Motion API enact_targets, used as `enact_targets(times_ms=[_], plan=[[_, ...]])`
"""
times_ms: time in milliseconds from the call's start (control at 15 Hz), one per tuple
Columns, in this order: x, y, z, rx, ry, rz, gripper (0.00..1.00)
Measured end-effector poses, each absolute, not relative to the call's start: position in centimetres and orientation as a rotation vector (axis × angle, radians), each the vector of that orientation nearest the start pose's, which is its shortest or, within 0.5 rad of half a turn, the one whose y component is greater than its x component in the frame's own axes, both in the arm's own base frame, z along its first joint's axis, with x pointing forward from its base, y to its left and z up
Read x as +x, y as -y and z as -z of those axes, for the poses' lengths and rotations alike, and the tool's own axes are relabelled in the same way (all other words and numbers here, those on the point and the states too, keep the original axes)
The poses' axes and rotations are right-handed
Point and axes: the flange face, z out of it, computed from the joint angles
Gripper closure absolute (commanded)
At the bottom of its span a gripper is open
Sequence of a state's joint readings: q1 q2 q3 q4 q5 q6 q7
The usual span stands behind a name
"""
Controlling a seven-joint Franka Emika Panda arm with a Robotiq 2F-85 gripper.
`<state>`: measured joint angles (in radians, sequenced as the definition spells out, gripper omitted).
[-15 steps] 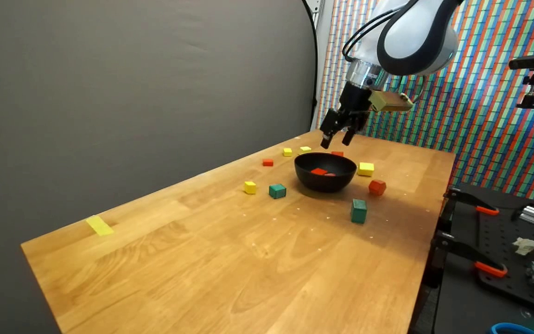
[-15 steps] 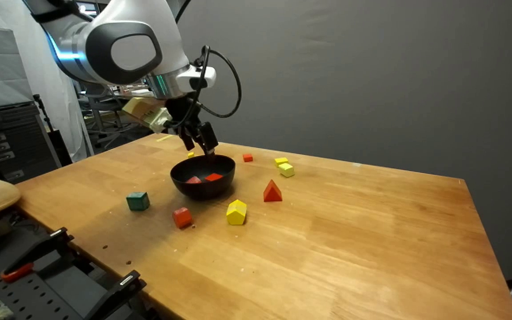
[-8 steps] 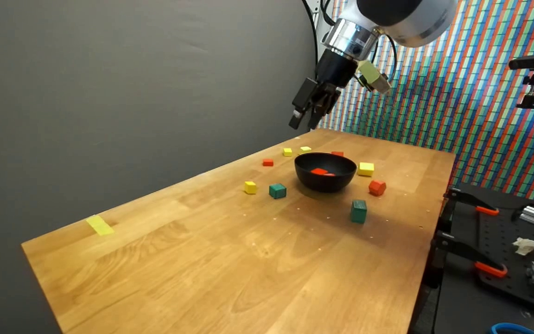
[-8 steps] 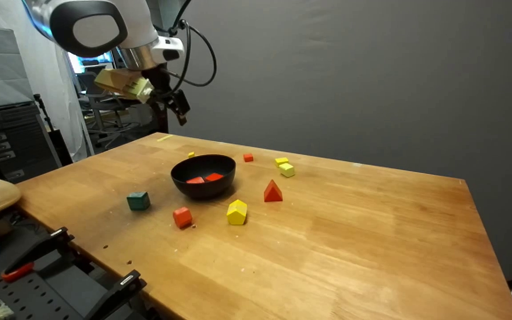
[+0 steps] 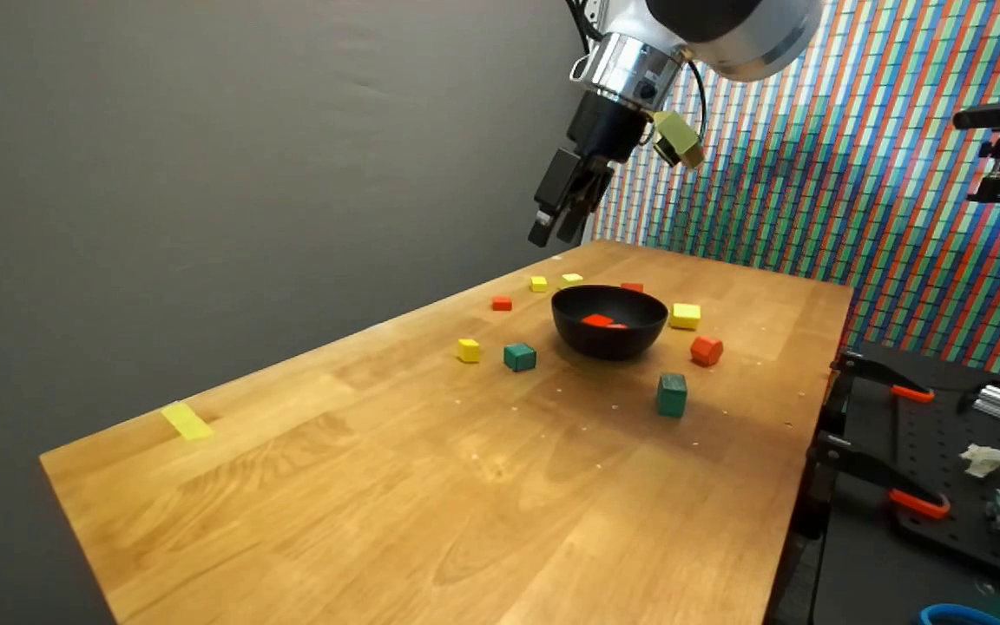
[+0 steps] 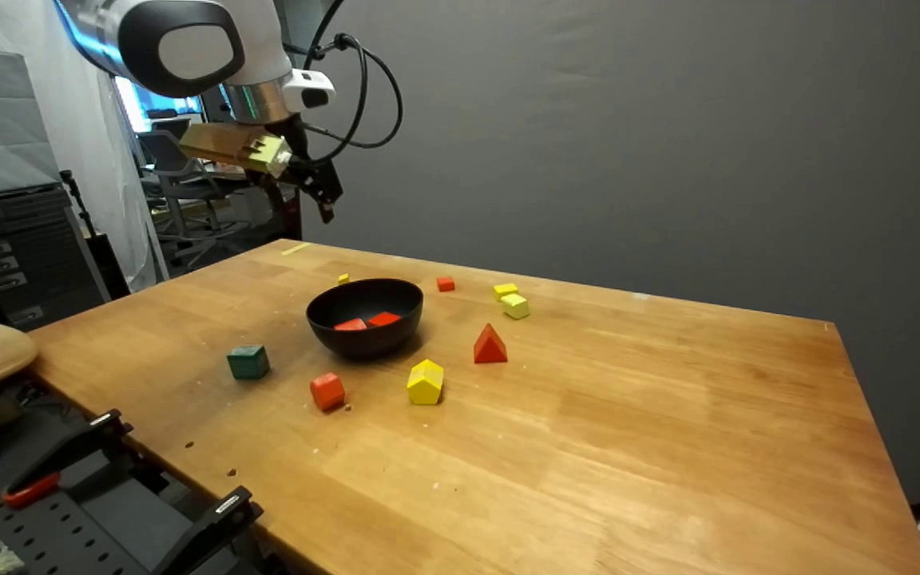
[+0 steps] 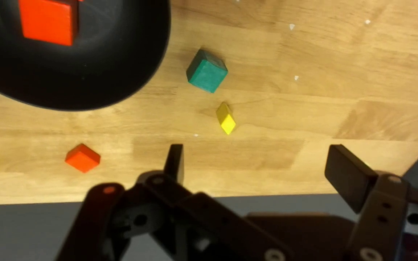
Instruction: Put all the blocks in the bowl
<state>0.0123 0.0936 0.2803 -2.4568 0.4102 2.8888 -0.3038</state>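
The black bowl (image 6: 364, 343) stands on the table with red blocks (image 6: 384, 319) inside. My gripper (image 7: 253, 146) is open, tilted, with nothing between its fingers. It hangs well above the tabletop, near the back edge in both exterior views. In the wrist view a green block (image 7: 209, 74) and a small yellow block (image 7: 226, 117) lie beyond the fingertips, and a red block (image 7: 82, 158) lies left of them. Around the bowl are another green block (image 5: 671, 396), a red block (image 6: 327, 391), a yellow five-sided block (image 6: 426, 382), a red triangular block (image 6: 490, 345) and two yellow blocks (image 6: 515, 305).
A flat yellow strip (image 5: 187, 421) lies on the wooden table (image 5: 378, 503) by its back edge. Behind that edge rises a grey backdrop (image 5: 292, 174). Black clamps (image 5: 882, 473) with orange parts grip the opposite side, beside a dark perforated board (image 5: 969, 434).
My gripper has risen away from the bowl and swung toward the back edge, tilting as it went. Over the last half second it has shifted only slightly. Bowl and blocks stay put.
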Motion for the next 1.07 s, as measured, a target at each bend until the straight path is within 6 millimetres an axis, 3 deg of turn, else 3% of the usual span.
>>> enact_targets(times_ms=[200,400,733,1067], plan=[[48.3,-10.8,-25.9,-3.013,0.251,0.433,0.0],[49.0,-9.2,-24.0,-3.13,0.136,0.36,0.0],[51.2,-13.1,-25.6,-3.196,0.022,0.341,0.0],[51.1,-13.0,-25.3,-3.198,0.011,0.33,0.0]])
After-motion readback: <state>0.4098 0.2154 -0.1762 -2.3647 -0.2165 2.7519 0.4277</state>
